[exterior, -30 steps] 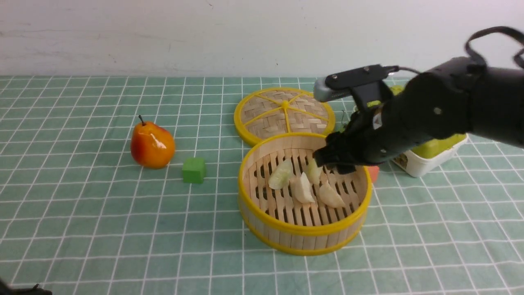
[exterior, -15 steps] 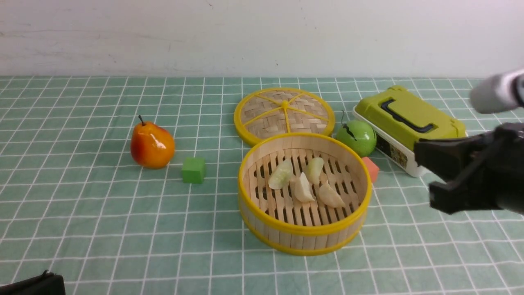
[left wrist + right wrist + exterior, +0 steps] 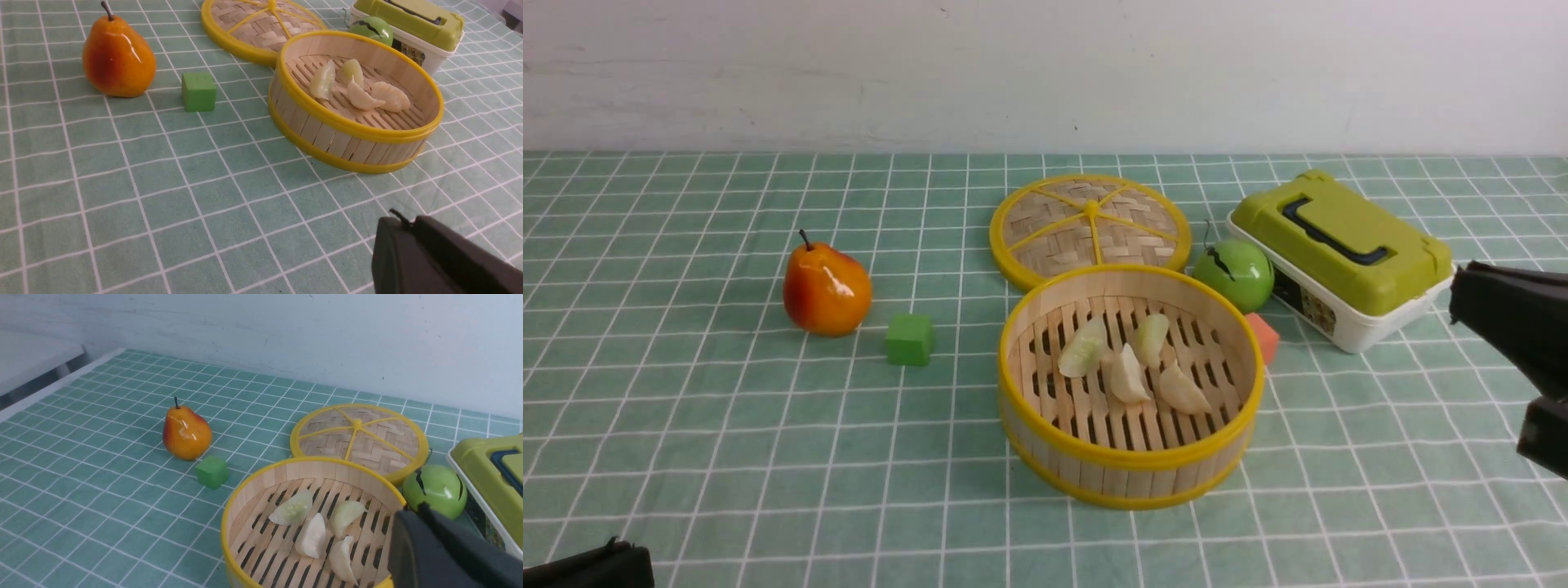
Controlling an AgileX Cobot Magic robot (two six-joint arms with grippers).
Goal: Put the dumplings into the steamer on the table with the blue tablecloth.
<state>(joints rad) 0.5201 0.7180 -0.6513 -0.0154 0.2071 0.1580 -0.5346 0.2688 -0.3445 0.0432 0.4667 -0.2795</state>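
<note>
The steamer (image 3: 1131, 461) stands on the table's blue tablecloth (image 3: 727, 457), right of centre. Several dumplings lie on its slatted floor: one (image 3: 1085, 347), a second (image 3: 1152, 337), a third (image 3: 1129, 376), and one more beside them. They also show in the right wrist view (image 3: 312, 541) and the left wrist view (image 3: 359, 98). My right gripper (image 3: 1462, 294) is at the right edge, well clear of the steamer, shut and empty (image 3: 408, 516). My left gripper (image 3: 398, 222) is shut and empty, well above bare cloth near the front left.
An orange pear (image 3: 826, 287) and a green cube (image 3: 909, 338) sit left of the steamer. The woven lid (image 3: 1089, 227) lies flat behind it. A green apple (image 3: 1233, 273), an orange block (image 3: 1263, 336) and a green-lidded box (image 3: 1339, 245) are at its right.
My right gripper has pulled back from over the steamer to the right edge of the front view. The dumplings have stayed where they lay. The left gripper has turned a little, nearly in place.
</note>
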